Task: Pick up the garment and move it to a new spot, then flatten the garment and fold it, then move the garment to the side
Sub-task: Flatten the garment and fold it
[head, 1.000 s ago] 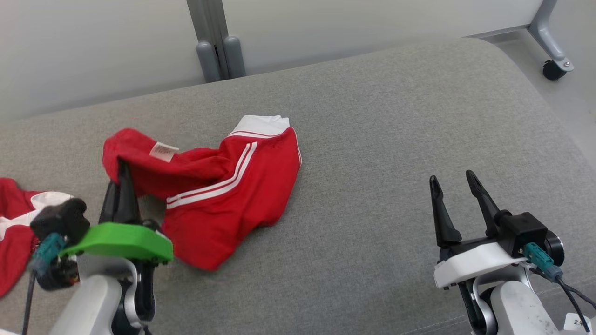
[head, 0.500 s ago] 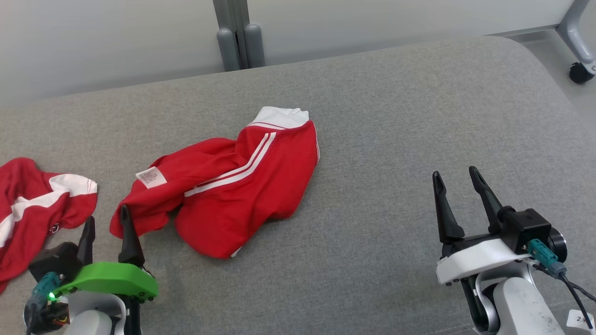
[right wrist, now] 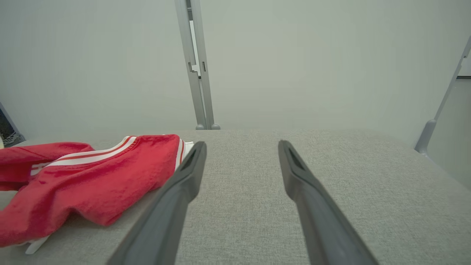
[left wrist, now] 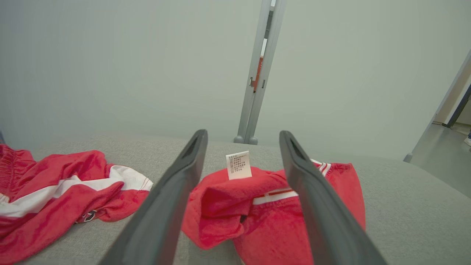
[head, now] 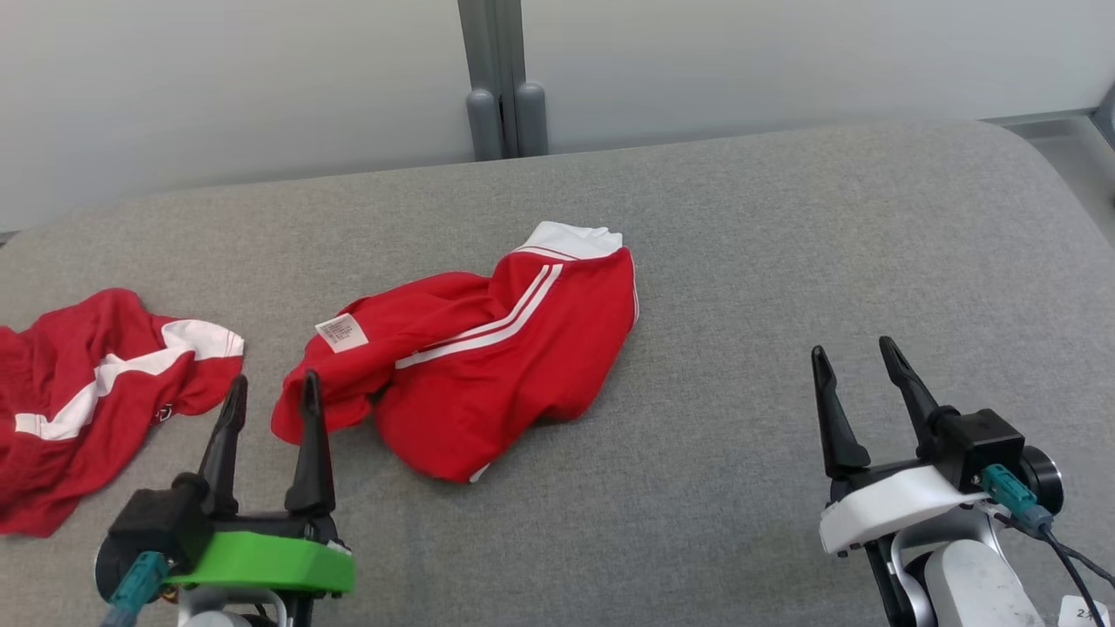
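Observation:
The garment is a crumpled red piece with white stripes, a white hem and a white label, lying in the middle of the grey cushion. Seen from the left wrist, the garment lies just ahead of the fingers, label upright. My left gripper stands open at the lower left, fingertips just short of the garment's near-left edge, holding nothing. My right gripper stands open at the lower right, well apart from the cloth. The right wrist view has the garment to the left of its fingers.
A second red and white garment lies crumpled at the cushion's left edge, also in the left wrist view. A grey post stands behind the cushion against a pale wall. Bare cushion spreads right of the garment.
My left gripper let go of the garment's corner, opened and drew back toward me; the cloth dropped flat. The head camera has shifted, so the whole scene sits further right.

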